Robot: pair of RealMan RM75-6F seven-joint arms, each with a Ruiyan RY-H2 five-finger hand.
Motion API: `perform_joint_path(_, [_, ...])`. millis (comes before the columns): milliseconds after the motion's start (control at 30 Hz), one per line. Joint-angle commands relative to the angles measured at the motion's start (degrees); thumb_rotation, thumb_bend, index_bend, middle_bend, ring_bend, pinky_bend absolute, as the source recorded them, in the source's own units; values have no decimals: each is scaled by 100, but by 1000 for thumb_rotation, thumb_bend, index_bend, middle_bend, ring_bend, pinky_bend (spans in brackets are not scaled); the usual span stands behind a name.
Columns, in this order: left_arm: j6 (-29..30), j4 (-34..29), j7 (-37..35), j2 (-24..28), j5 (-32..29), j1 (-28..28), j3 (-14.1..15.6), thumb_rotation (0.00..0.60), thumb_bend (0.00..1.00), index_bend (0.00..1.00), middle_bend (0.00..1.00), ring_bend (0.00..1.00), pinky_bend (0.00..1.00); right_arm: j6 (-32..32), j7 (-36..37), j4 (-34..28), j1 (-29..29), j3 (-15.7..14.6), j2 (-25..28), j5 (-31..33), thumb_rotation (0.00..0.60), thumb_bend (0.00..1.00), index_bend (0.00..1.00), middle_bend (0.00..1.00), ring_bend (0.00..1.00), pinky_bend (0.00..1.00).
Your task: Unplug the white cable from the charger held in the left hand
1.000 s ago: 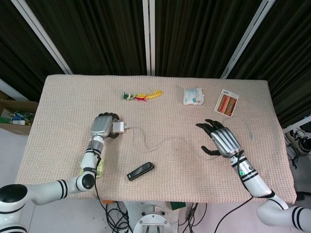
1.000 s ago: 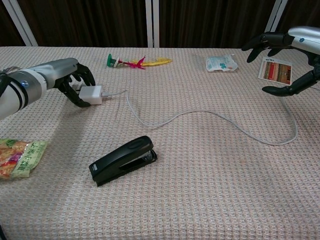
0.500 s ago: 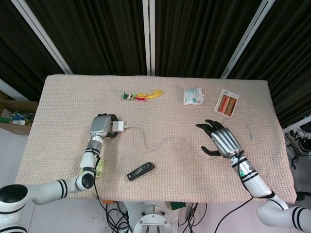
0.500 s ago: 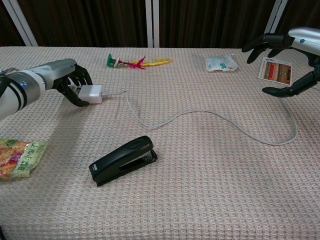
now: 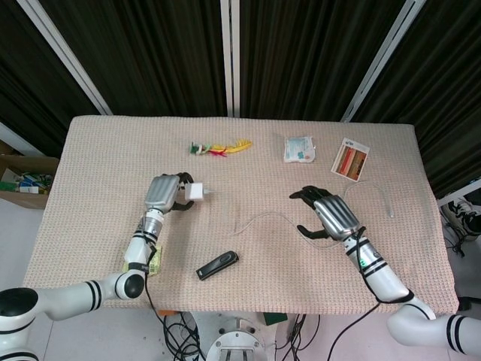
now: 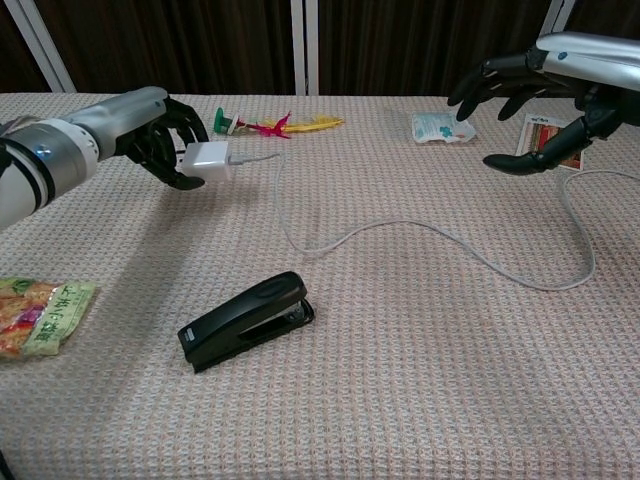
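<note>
My left hand point(image 6: 160, 135) point(image 5: 167, 194) grips a small white charger point(image 6: 208, 160) point(image 5: 197, 191) and holds it raised above the table's left side. The white cable point(image 6: 420, 228) point(image 5: 259, 218) is still plugged into the charger's right face. It drops to the cloth, snakes across the middle and loops round at the far right. My right hand point(image 6: 525, 88) point(image 5: 327, 215) hovers over the right half of the table with its fingers spread, holding nothing. It is well away from the plug, above the cable's far stretch.
A black stapler point(image 6: 247, 320) point(image 5: 217, 265) lies near the front, below the cable. A snack packet point(image 6: 40, 315) sits at the front left. At the back lie a colourful toy point(image 6: 275, 124), a white pouch point(image 6: 442, 125) and a striped card point(image 6: 553, 140).
My left hand has lifted the charger off the cloth and carried it slightly right, pulling the cable's near end up. My right hand has moved left.
</note>
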Motion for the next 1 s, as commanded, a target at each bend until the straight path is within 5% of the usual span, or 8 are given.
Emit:
perform_joint_path(33, [129,-452,254,202,129,-87,-47,600,457,655,600,463,364,-297,-915,-414,488,508,-137,994,600,307,349,302,161,301])
perform_joint_path(467, [265,-1262,1191,220,-611,-601,-382,600,468,656,601,463,366,344,-2968,55,1804,1198,-1687,3453,600,287,455,344,193,363])
perform_joint_path(1000, [485,-1403,1366,94,-875,-837,-379,600,463,656,604,467,366,721,-3206,701,2135,1274,-2417,3903,600,322,513,381,221,385])
